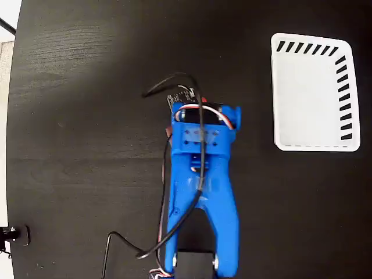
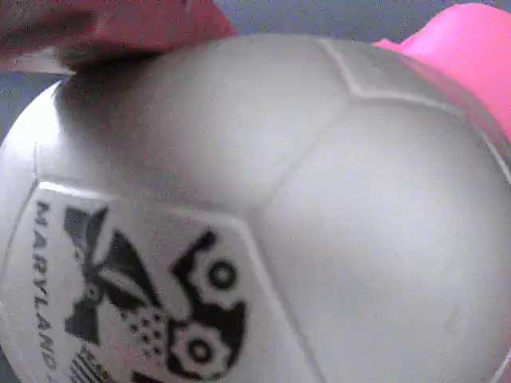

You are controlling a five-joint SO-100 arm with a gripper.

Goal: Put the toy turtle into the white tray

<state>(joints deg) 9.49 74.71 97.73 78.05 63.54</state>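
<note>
The toy turtle's shell [image 2: 263,199] fills the wrist view from very close, pale and shiny, with a black printed mark [image 2: 152,311] at the lower left. My gripper's dark red finger shows at the top left [image 2: 104,24], and a pink part of the turtle at the top right [image 2: 471,56]. In the fixed view the blue arm's wrist [image 1: 200,125] points straight down over the table's middle and hides the turtle and my gripper's fingers beneath it. The white tray [image 1: 314,93] with dark slanted slots lies at the upper right, well apart from the arm, with nothing in it.
The dark table [image 1: 87,116] spreads around the arm. Black cables [image 1: 168,81] loop off the wrist and trail down the arm's left side to the table's front. The table's left edge meets a pale floor strip [image 1: 4,145].
</note>
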